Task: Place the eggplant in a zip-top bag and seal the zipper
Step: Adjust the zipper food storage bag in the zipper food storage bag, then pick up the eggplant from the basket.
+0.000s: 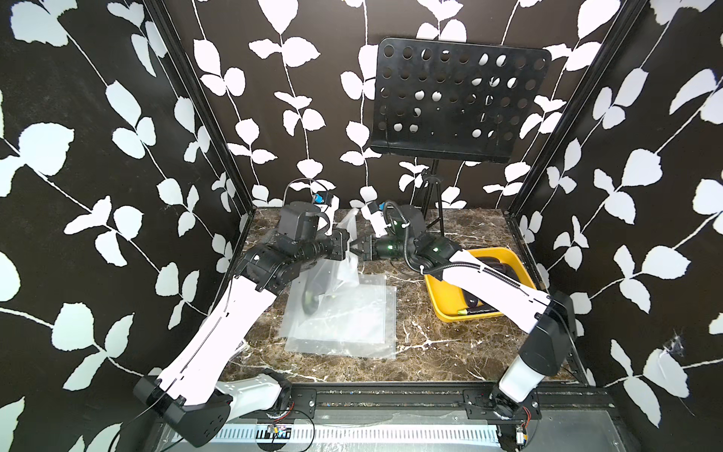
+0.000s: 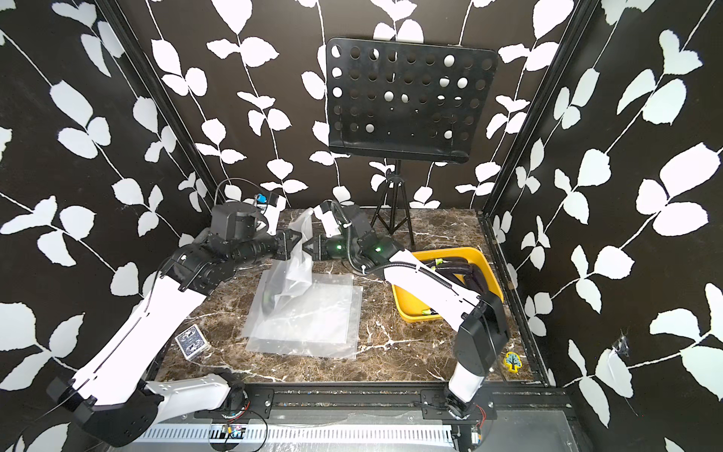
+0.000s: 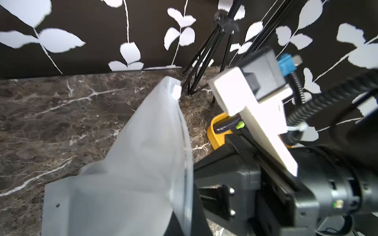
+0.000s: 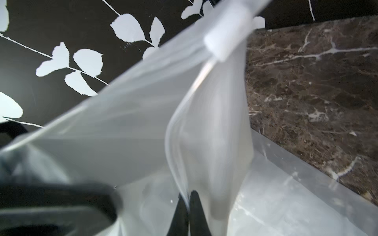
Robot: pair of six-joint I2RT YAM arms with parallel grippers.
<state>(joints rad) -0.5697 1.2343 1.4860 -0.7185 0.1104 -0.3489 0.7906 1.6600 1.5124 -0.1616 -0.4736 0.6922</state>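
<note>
Right wrist view: shows the right gripper (image 4: 187, 204) clamped tight on the rim of the zip-top bag (image 4: 126, 132), with the white slider (image 4: 225, 40) far up the track. Meets, in both top views, the left gripper (image 1: 346, 244), likewise clenched on that same rim, nose to nose above the table (image 1: 450, 352). Holds the bag hanging mouth-up, probably so the eggplant (image 1: 311, 297) sags to the bottom, clear of the zipper, over the flat bags (image 1: 352, 325). Looks like the sealing step; cannot tell whether the track is pressed shut.

Reveals the bagged eggplant only from above, never from the 2 wrists. Adds, in a top view, a card deck (image 2: 189, 340) and a tree-shaped piece (image 2: 512, 360). Gives, from the left wrist, 1 spare eggplant (image 3: 225, 126) in the yellow tray (image 3: 212, 137).
</note>
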